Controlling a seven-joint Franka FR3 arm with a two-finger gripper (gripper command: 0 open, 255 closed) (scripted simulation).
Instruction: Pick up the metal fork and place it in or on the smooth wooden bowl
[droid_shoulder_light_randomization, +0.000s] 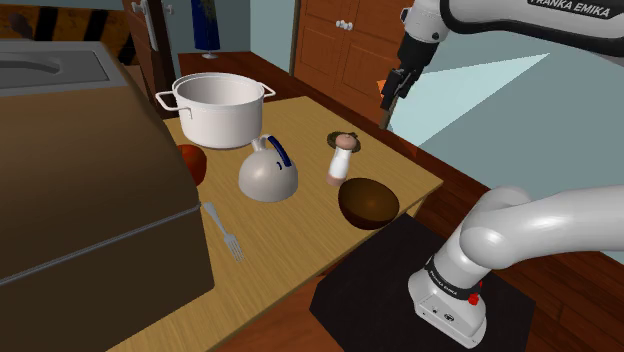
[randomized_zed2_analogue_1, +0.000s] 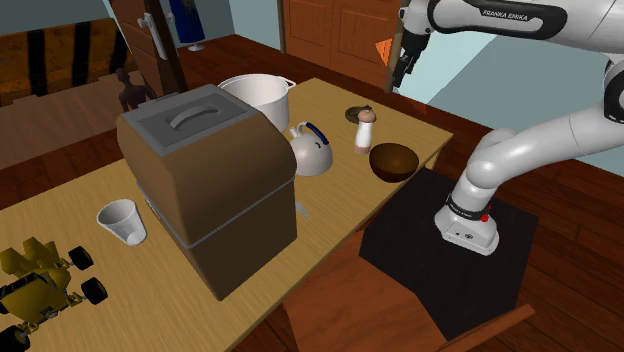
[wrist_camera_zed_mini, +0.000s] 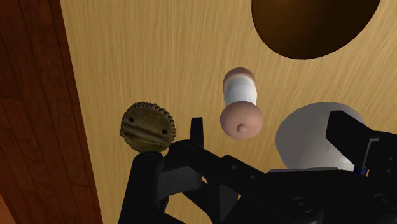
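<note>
A grey metal fork (droid_shoulder_light_randomization: 224, 230) lies flat on the wooden table (droid_shoulder_light_randomization: 300, 230), close beside a big brown box (droid_shoulder_light_randomization: 80, 190). In the second exterior view the fork (randomized_zed2_analogue_1: 301, 210) peeks out at the box's foot. The dark brown wooden bowl (droid_shoulder_light_randomization: 368, 201) (randomized_zed2_analogue_1: 393, 160) (wrist_camera_zed_mini: 312, 25) stands near the table edge facing the stand. My gripper (droid_shoulder_light_randomization: 392, 95) (randomized_zed2_analogue_1: 403, 68) (wrist_camera_zed_mini: 270, 127) hangs high over the table's far corner, well away from the fork. Its fingers stand apart, open, with nothing between them.
A steel pot (droid_shoulder_light_randomization: 218, 108), a grey kettle (droid_shoulder_light_randomization: 268, 168) with a blue handle, a small shaker (droid_shoulder_light_randomization: 342, 158) and a ridged brown disc (wrist_camera_zed_mini: 147, 126) stand between fork and gripper. A reddish round object sits by the box. A white cup (randomized_zed2_analogue_1: 121, 220) and toy car (randomized_zed2_analogue_1: 40, 285) lie beyond the box.
</note>
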